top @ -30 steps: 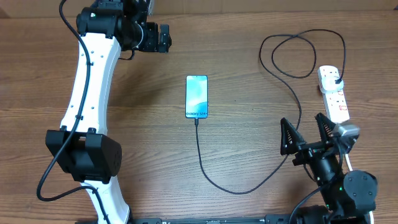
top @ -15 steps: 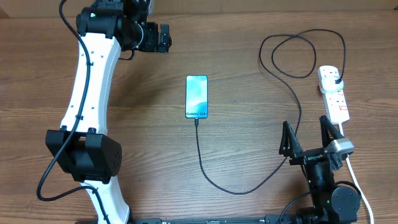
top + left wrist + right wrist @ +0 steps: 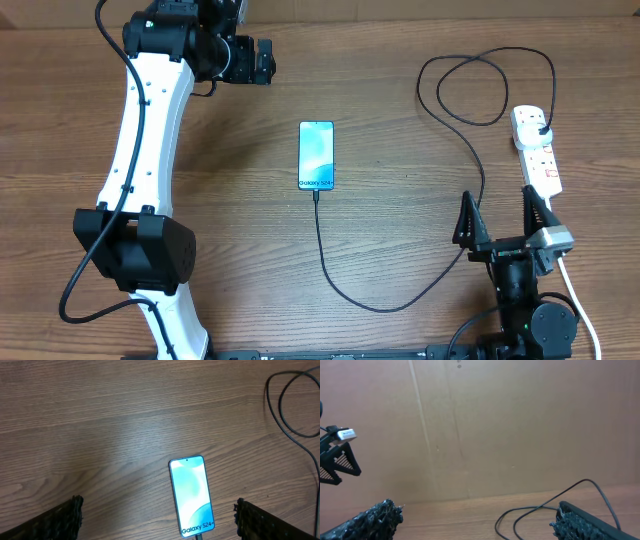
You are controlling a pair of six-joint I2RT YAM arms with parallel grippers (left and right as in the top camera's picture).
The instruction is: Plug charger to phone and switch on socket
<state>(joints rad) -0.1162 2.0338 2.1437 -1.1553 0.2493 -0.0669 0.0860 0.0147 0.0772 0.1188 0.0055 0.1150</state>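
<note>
Right arm had turned nearly in place and straightened since the earlier overhead view, where it leaned toward the power strip; the left arm had not moved.

Overhead view of a wooden desk with two robot arms. The right tool [image 3: 498,205] pointed away from the near edge with its two dark fingers spread wide apart and nothing between them, just short of the near end of the white power strip [image 3: 537,150]. The left tool [image 3: 263,62] hung near the far left of the desk, well apart from everything. In its wrist view the fingers [image 3: 60,520] sat at the two lower corners, wide apart and empty.

The phone [image 3: 316,155] lay flat near the middle of the desk, its screen lit blue to white with "Galaxy S24" near its bottom edge. The thin black charger cable [image 3: 318,220] met that bottom edge, curved toward the near side, swung right, looped at the far right, and ended in a black plug [image 3: 541,125] seated in the far end of the strip. The strip's thick white cord [image 3: 574,290] ran past the right arm. Whether the strip's red switches were on could not be told.
</note>
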